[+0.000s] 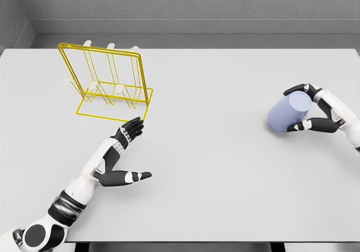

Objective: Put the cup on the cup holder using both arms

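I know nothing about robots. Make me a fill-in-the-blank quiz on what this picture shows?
1. The pale blue cylindrical cup is grasped by the robot's ____ hand.
2. The wire cup holder is coloured ____.
3. The left hand, fingers spread, holds ____.
4. On the light grey table, the cup holder stands on the picture's ____ side.

Missing words: right; yellow; nothing; left

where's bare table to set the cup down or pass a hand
Widest bare stretch of table: the middle, between left hand and the cup in the right hand. Also bare along the far edge right of the yellow rack. Crowded at the rack's front corner.
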### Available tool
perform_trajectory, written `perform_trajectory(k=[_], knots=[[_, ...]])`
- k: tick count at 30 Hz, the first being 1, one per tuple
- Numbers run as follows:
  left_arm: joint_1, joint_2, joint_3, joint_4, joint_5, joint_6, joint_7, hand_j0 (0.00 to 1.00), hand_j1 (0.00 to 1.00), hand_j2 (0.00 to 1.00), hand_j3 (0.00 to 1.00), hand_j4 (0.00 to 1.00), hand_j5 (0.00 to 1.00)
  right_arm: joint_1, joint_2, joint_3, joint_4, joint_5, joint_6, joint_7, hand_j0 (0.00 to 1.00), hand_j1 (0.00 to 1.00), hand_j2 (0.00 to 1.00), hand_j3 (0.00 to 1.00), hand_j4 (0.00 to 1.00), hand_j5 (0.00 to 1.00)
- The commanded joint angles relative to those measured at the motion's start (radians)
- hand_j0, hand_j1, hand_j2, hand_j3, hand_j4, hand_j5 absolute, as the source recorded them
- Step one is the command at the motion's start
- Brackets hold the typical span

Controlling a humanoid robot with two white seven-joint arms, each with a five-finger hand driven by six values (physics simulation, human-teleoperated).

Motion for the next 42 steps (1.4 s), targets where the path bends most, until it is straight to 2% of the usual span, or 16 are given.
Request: perform_trajectory(k=[1, 7, 11, 24, 28, 42], knots=[[0.0, 0.0, 0.005, -0.001, -0.001, 0.015, 0.001, 1.0, 1.0, 1.0, 1.0, 1.0, 1.0, 0.0, -0.035, 0.005, -0.008, -0.01, 0.002, 0.0, 0.55, 0.55, 0.55, 0.55, 0.55, 0.55], [0.005, 0.003, 0.005, -0.001, -0.001, 0.029, 0.019, 1.0, 1.0, 1.0, 1.0, 1.0, 1.0, -0.031, -0.033, 0.019, -0.014, -0.018, 0.002, 0.0, 0.55, 0.55, 0.55, 0.55, 0.55, 0.55], [0.005, 0.002, 0.031, -0.002, 0.003, 0.123, 0.022, 1.0, 1.0, 1.0, 1.0, 1.0, 1.0, -0.038, -0.028, 0.034, -0.011, -0.022, 0.002, 0.0, 0.55, 0.55, 0.55, 0.55, 0.55, 0.55], [0.006, 0.0, 0.032, -0.014, 0.007, 0.126, 0.024, 1.0, 1.0, 1.0, 1.0, 1.0, 1.0, -0.077, -0.001, 0.097, -0.011, -0.027, 0.002, 0.0, 0.52, 0.52, 0.52, 0.52, 0.52, 0.52], [0.009, 0.0, 0.034, -0.014, 0.008, 0.137, 0.022, 1.0, 1.0, 1.0, 1.0, 1.0, 1.0, -0.11, -0.001, 0.129, -0.011, -0.039, 0.002, 0.0, 0.52, 0.52, 0.52, 0.52, 0.52, 0.52], [0.029, 0.007, 0.044, -0.011, 0.005, 0.138, 0.019, 1.0, 1.0, 1.0, 1.0, 1.0, 1.0, -0.133, 0.033, 0.174, -0.014, -0.039, 0.002, 0.0, 0.5, 0.5, 0.5, 0.5, 0.5, 0.5]])
